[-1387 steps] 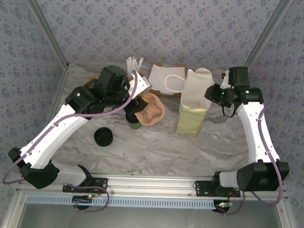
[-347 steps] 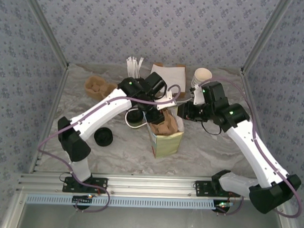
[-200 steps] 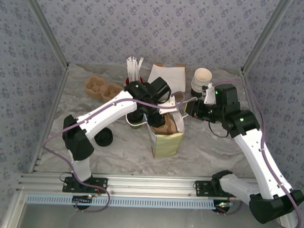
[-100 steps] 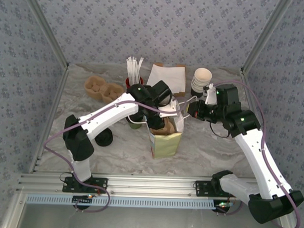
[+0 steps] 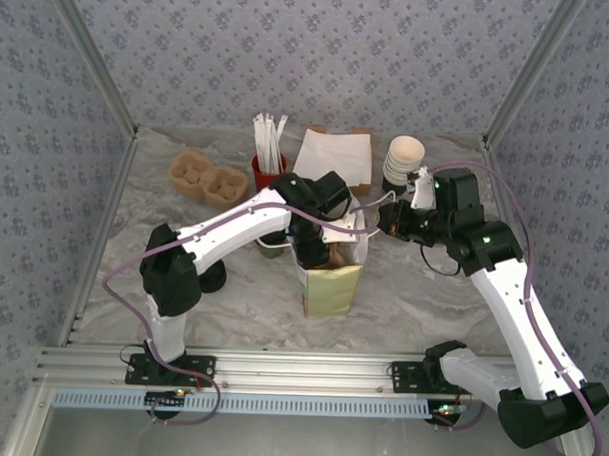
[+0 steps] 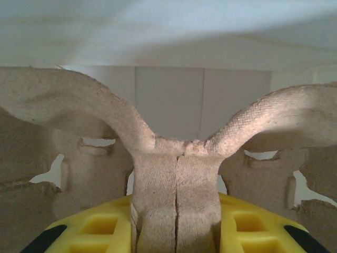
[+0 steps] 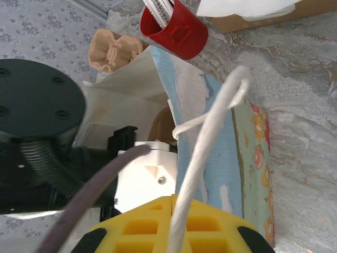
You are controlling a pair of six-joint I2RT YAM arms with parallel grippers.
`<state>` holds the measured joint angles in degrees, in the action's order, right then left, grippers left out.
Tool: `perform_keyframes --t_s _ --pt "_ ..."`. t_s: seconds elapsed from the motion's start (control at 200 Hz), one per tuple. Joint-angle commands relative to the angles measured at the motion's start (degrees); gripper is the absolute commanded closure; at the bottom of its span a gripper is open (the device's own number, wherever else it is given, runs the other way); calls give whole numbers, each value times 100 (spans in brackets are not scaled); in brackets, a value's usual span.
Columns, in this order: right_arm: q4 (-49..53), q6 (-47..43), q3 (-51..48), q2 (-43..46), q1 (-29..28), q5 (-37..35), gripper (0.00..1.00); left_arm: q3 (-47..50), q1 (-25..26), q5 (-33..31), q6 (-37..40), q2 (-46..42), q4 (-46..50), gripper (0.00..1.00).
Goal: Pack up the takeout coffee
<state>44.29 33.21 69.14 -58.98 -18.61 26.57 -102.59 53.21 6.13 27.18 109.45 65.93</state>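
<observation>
The left end effector (image 6: 176, 232) is clamped on the pulp carrier (image 6: 176, 158) inside the paper bag (image 5: 332, 287). The right end effector (image 7: 179, 224) pinches the bag's handle (image 7: 208, 132). The green coffee cup (image 5: 270, 251) stands on the bench (image 5: 432, 298) beside the bag.

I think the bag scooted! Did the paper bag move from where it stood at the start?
Yes. The paper bag stood just in front of the stack of white cups; now it stands farther left of them and nearer the arms' bases.

Red cup (image 5: 267, 174) with sticks, white cup stack (image 5: 403, 161), pulp tray (image 5: 208, 179) at back
</observation>
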Motion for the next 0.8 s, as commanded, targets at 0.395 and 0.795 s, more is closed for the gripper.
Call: perform_keyframes --t_s 0.395,0.795 --pt "-123 -8 58 197 9 129 91 50 93 -24 265 383 -11 70" --pt "-109 -34 47 220 7 129 91 305 84 83 279 542 -247 68"
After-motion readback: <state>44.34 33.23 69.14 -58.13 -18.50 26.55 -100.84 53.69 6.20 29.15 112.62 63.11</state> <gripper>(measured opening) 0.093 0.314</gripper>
